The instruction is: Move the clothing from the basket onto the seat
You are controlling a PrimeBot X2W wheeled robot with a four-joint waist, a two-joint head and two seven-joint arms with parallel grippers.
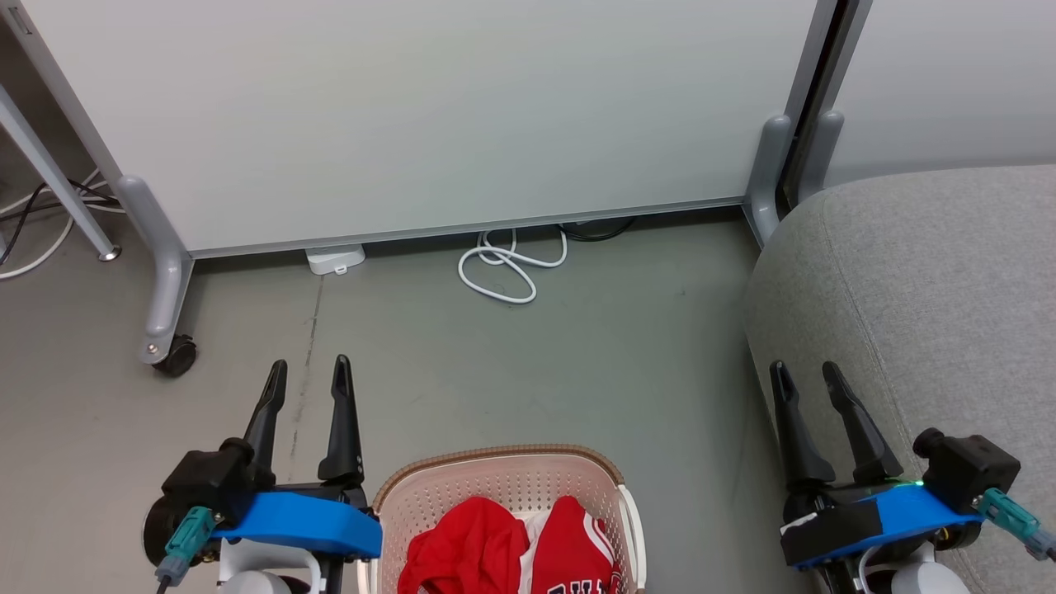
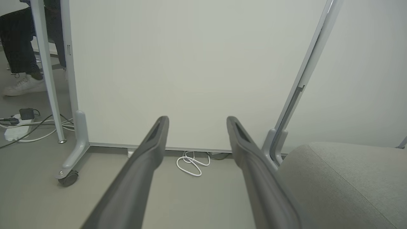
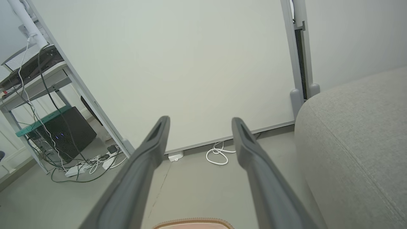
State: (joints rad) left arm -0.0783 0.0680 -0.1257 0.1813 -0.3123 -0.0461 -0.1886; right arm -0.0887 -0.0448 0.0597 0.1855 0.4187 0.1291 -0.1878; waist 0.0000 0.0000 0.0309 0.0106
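Clothing (image 1: 511, 549) is lying bunched in the basket (image 1: 495, 460) at the near edge of the head view, between the two arms. It is red with white trim, and black letters are peeking out on the right-hand garment.

Left gripper (image 1: 309, 369) is hovering just left of the basket. Its two dark fingers are standing apart with nothing between them, pointing toward the far panel. Right gripper (image 1: 804, 371) is hovering further off to the right of the basket, fingers likewise spread and empty. Its tips are showing against the near left edge of the seat (image 1: 932, 272). That seat, grey and rounded with a seam running along it, is taking up the right side of the scene.

Beyond the grippers, grey floor (image 1: 528, 371) is stretching to a white partition panel (image 1: 429, 115) on wheeled feet. A coil of white cable (image 1: 503, 268) is lying at the panel's base.

Judging from this, no garment is on the seat yet, and the step in hand is reaching for the first one. To do it well, a gripper should be coming down inside the woven-look rim rather than onto it. It should be keeping its fingers spread until they are pressing into a thick fold. Closing high on the bunch should help the fabric lift clear of the perforated wall. The right arm, sitting nearer the seat, probably suits the carry. The second garment may be dragging along, so a slow lift seems wise.
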